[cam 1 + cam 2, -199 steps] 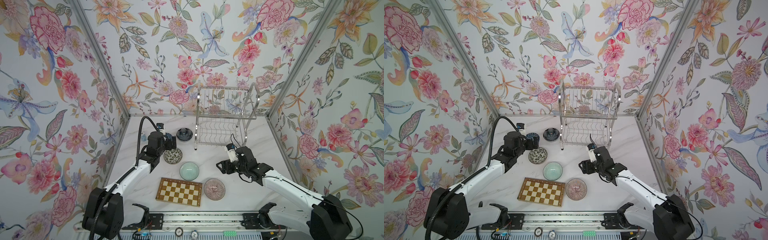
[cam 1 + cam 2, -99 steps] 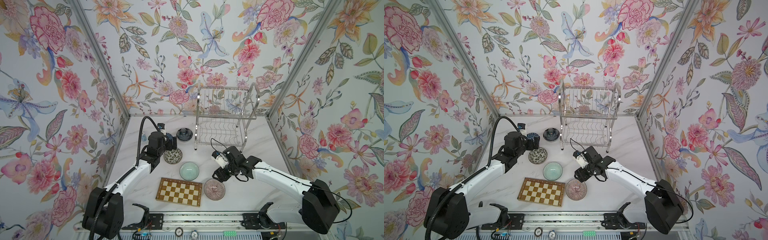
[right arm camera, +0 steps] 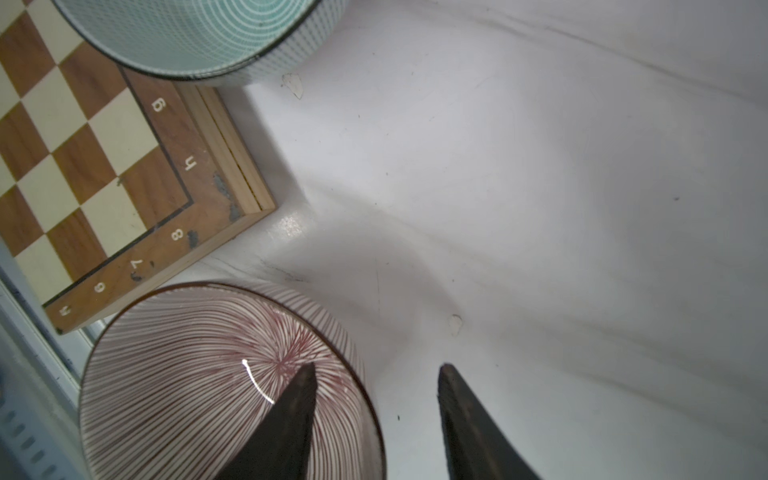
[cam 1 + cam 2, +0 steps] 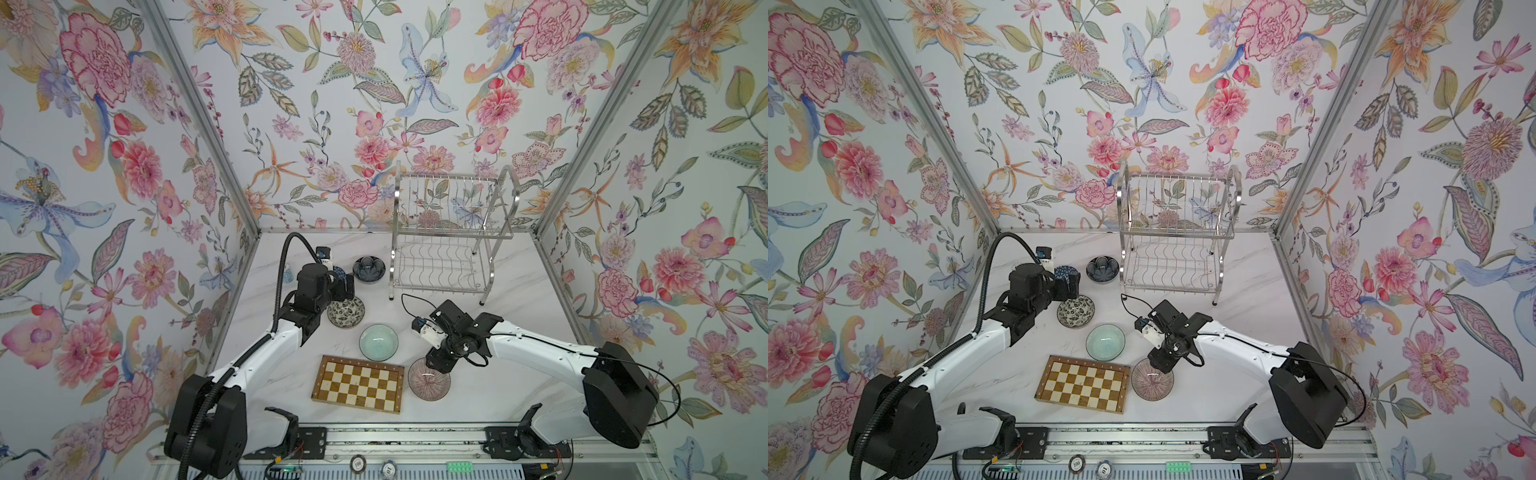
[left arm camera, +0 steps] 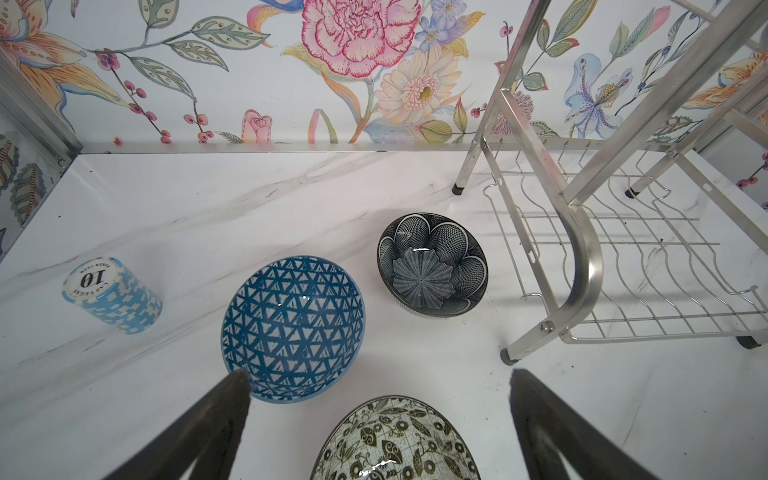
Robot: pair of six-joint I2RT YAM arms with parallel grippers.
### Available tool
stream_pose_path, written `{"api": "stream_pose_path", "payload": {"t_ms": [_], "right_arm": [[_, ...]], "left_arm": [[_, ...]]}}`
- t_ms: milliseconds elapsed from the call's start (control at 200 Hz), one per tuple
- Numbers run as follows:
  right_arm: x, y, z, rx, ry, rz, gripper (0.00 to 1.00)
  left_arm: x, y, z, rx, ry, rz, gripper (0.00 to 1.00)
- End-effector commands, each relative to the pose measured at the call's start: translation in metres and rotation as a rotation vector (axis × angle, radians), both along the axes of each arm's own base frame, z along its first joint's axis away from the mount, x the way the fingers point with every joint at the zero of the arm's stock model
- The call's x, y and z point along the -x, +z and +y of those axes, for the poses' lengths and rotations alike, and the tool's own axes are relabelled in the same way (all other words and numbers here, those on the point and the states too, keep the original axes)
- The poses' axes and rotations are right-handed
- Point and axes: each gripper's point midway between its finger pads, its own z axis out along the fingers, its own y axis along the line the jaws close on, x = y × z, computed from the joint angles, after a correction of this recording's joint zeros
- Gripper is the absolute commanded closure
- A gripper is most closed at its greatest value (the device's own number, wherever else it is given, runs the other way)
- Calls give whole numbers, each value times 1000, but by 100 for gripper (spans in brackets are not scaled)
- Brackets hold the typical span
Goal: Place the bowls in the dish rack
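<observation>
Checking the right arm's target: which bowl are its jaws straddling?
The pink radial-lined bowl by the chessboard: one jaw hangs inside its rim, one outside.

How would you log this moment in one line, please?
right gripper: open, astride pink bowl rim | left gripper: open, by blue bowl | rack: empty
</observation>
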Motion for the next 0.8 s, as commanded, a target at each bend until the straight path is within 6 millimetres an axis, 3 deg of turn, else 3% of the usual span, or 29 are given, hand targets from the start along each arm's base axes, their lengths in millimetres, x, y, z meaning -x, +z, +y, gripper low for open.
{"api": "stream_pose_path", "payload": {"t_ms": [0, 465, 631, 796], "right_arm": [[-9, 3, 4, 21, 14, -45, 55], [-17, -4, 1, 7, -23, -28, 77], [-28, 1, -13, -12, -113, -39, 84], [-53, 13, -36, -79, -289, -69, 90]], "left_arm": [[1, 1, -4, -11, -19, -10, 1], [1, 0, -2, -16, -13, -12, 1], [0, 0, -3, -13, -13, -12, 1], [0, 1, -3, -6, -15, -12, 1]]}}
